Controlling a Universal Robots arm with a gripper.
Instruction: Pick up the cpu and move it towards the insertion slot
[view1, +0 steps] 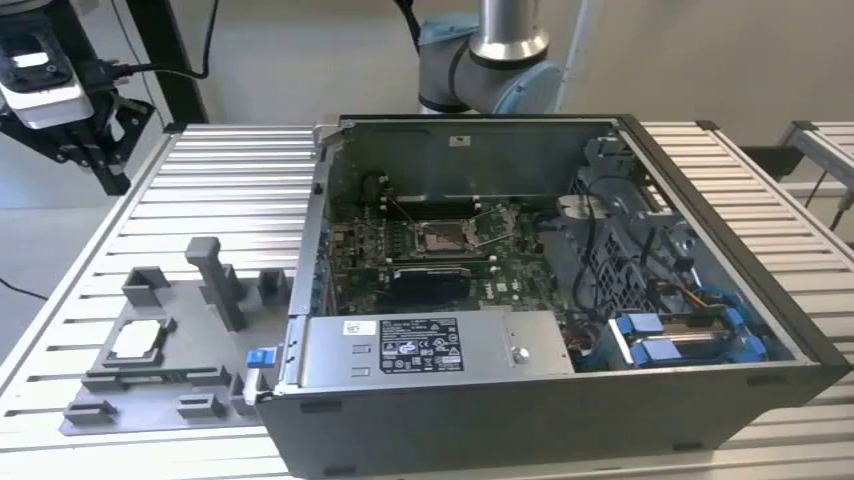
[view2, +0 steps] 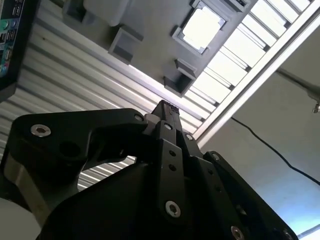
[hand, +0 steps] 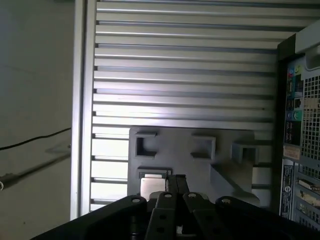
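Observation:
The cpu (view1: 138, 340), a flat silvery square, lies in a recess of the grey fixture plate (view1: 160, 385) at the exterior view's lower left. It also appears bright in the second wrist view (view2: 202, 27) and partly behind the fingers in the first wrist view (hand: 151, 185). My gripper (view1: 104, 165) hangs high over the table's far left corner, well away from the cpu, its fingers (view2: 167, 111) shut together with nothing between them. The insertion slot (view1: 442, 236), a shiny framed socket on green board, sits inside the open computer case (view1: 747, 300).
The fixture plate carries several grey blocks and a tall post (view1: 216, 280). The slatted metal table (view1: 214, 190) spreads between gripper and plate. The case's walls, drive cage and blue cabling (view1: 681, 335) surround the socket. A black cable (hand: 35, 139) lies on the floor.

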